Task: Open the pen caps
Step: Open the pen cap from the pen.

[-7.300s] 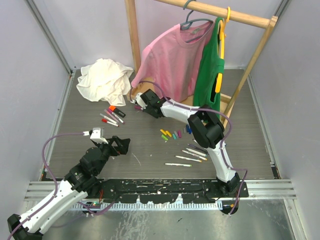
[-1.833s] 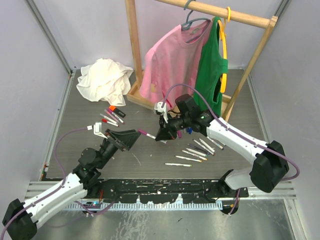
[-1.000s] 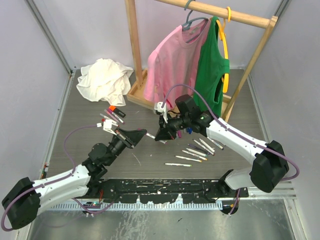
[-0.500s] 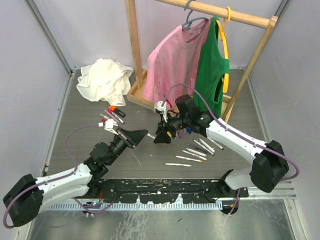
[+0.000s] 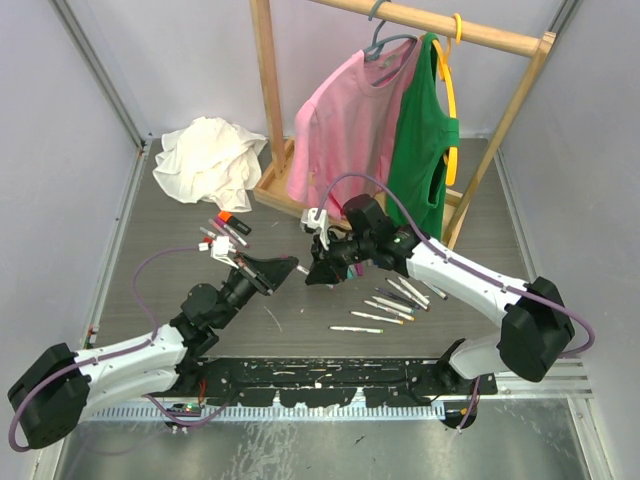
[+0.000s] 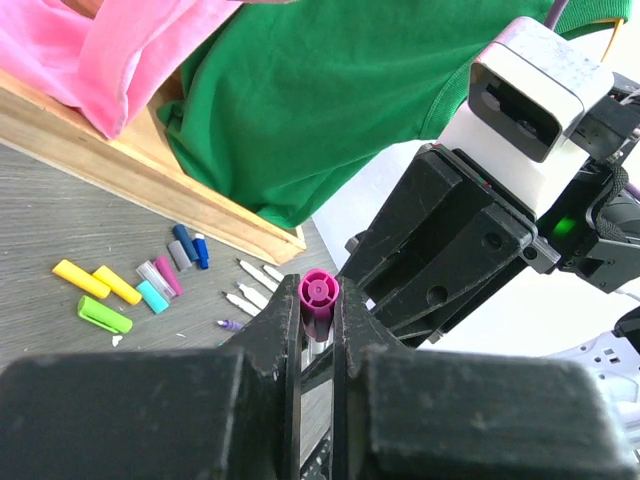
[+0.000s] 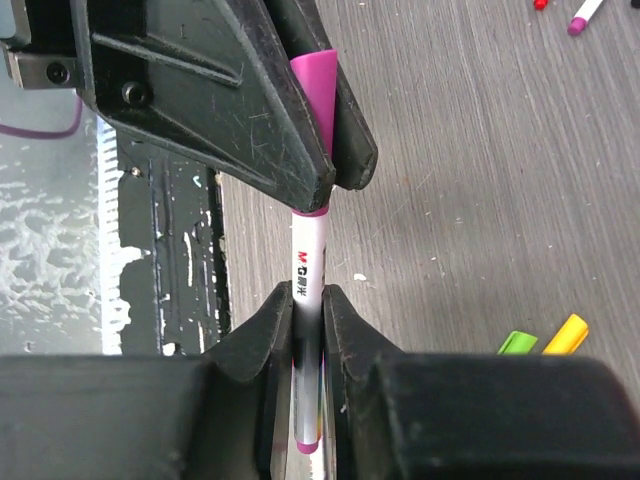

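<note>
A slim white pen (image 7: 310, 258) with a magenta cap (image 6: 319, 291) hangs above the table between both grippers. My left gripper (image 6: 319, 302) is shut on the cap, which sits on the pen. My right gripper (image 7: 308, 300) is shut on the white barrel just behind the cap. In the top view the left gripper (image 5: 284, 268) and right gripper (image 5: 317, 272) meet nose to nose, and the pen (image 5: 300, 269) barely shows between them. Several loose pen caps lie on the table, among them a yellow one (image 6: 80, 278), a green one (image 6: 104, 314) and a blue one (image 6: 186, 242).
Several uncapped white pens (image 5: 388, 303) lie right of centre. A few capped pens (image 5: 225, 232) lie at the left. A crumpled white cloth (image 5: 208, 160) sits at the back left. A wooden rack (image 5: 268, 90) holds a pink shirt (image 5: 345, 120) and a green shirt (image 5: 420, 140).
My right gripper opened briefly, shifted a little left toward the left gripper and shut again on the barrel. The left gripper had just closed on the cap end.
</note>
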`<state>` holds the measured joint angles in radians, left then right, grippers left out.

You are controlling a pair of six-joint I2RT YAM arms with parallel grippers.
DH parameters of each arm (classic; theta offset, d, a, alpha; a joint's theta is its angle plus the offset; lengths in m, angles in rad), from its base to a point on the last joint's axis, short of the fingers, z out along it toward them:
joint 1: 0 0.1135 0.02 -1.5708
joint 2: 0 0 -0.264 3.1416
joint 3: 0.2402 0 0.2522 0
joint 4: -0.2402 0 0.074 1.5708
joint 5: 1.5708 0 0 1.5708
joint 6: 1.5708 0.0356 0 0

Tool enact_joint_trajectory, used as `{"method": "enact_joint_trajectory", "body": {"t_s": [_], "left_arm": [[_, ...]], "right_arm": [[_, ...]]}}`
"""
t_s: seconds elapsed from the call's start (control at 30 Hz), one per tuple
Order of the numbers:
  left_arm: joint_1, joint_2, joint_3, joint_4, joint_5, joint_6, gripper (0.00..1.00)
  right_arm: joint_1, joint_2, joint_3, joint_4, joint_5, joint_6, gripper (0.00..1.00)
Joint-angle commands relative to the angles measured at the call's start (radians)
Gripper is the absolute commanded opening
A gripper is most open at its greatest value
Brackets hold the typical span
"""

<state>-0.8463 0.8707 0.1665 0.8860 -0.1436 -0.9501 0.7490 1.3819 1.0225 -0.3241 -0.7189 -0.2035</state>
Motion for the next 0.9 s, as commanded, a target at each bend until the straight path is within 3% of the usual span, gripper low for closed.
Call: {"method": "enact_joint_trajectory", "body": {"t_s": [0.0, 0.1, 0.2, 0.43, 0.63, 0.87], "left_arm": [[-0.002, -0.031, 0.042, 0.071, -0.086, 0.084, 0.0], [0.027, -0.091, 0.074, 0.033, -0.195, 0.214, 0.0], [0.129, -0.163, 0.132, -0.063, -0.201, 0.259, 0.0], [0.404, -0.214, 0.195, -0.168, -0.058, 0.14, 0.0], [0.42, -0.226, 0.153, -0.22, 0.041, 0.074, 0.0], [0.42, -0.295, -0.002, -0.363, 0.106, -0.057, 0.0]], "right_arm": [[0.004, -0.009, 0.017, 0.014, 0.005, -0.013, 0.01], [0.004, -0.003, 0.018, 0.005, 0.014, -0.026, 0.01], [0.004, 0.005, 0.02, -0.005, 0.022, -0.038, 0.0], [0.003, 0.014, 0.019, -0.011, 0.032, -0.049, 0.01], [0.006, -0.002, 0.02, -0.122, 0.034, -0.16, 0.01], [0.104, -0.072, -0.126, -0.207, 0.04, -0.28, 0.01]]}}
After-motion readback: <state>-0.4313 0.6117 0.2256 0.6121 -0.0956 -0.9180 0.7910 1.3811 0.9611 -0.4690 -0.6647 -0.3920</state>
